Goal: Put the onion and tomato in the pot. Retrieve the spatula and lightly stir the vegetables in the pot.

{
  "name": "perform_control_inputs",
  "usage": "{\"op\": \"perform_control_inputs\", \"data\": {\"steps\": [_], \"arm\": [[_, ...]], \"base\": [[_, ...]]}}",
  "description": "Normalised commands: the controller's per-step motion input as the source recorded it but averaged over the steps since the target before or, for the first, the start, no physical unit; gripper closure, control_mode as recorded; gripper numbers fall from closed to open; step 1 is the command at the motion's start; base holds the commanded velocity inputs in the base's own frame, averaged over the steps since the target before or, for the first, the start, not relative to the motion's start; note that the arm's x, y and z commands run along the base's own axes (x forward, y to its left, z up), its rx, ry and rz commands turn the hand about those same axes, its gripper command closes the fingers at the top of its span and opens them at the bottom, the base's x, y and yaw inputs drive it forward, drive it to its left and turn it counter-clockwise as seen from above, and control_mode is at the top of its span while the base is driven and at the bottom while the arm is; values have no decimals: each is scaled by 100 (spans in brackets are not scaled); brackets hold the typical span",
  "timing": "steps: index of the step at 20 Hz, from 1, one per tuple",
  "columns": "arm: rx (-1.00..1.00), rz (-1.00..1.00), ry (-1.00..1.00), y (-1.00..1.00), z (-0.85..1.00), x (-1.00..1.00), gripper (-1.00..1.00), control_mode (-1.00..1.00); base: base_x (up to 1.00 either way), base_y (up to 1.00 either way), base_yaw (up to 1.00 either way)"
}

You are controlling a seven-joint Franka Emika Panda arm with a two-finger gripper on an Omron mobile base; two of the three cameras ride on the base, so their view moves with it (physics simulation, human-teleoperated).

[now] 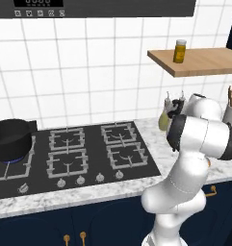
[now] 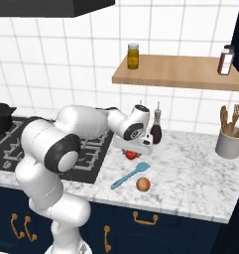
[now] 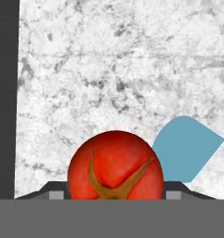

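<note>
I am at the very start of this job, as far as I can judge. My end effector [image 2: 132, 150] is down over the tomato [image 3: 115, 165], on the marble worktop [image 2: 190, 163] just right of the hob. In the hand view the tomato sits between my two finger tips, one on each side of it, with the jaws set about as wide as the fruit; whether they already press on it or only bracket it I cannot tell, and it does not look lifted off the stone.

Nothing has gone into the pot [image 1: 10, 138] yet, by the look of things. It stands on the far left burner, well apart from where I work, and what I can see of its inside looks empty.

The onion [image 2: 143, 184] lies near the front edge of the worktop, untouched. The spatula [image 2: 130, 175] lies flat between the tomato and the onion, its blue head close beside the tomato.

So what is left: carry the tomato across to the pot, come back for the onion, then fetch the spatula and stir.
</note>
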Motion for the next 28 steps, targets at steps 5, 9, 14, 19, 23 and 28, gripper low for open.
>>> {"op": "perform_control_inputs", "data": {"steps": [5, 9, 14, 19, 23, 28], "arm": [[5, 0, -17, 0, 63, -85, 100, -100], [0, -6, -1, 0, 96, -100, 100, -100], [0, -7, -12, 0, 72, -100, 100, -100], [-4, -4, -2, 17, 50, -68, 100, -100], [0, 0, 0, 4, 0, 0, 100, -100], [-3, 0, 5, 84, 62, -24, 100, -100]], "base": [[0, 0, 0], [0, 0, 0], [0, 0, 0], [0, 0, 0], [0, 0, 0], [0, 0, 0]]}}
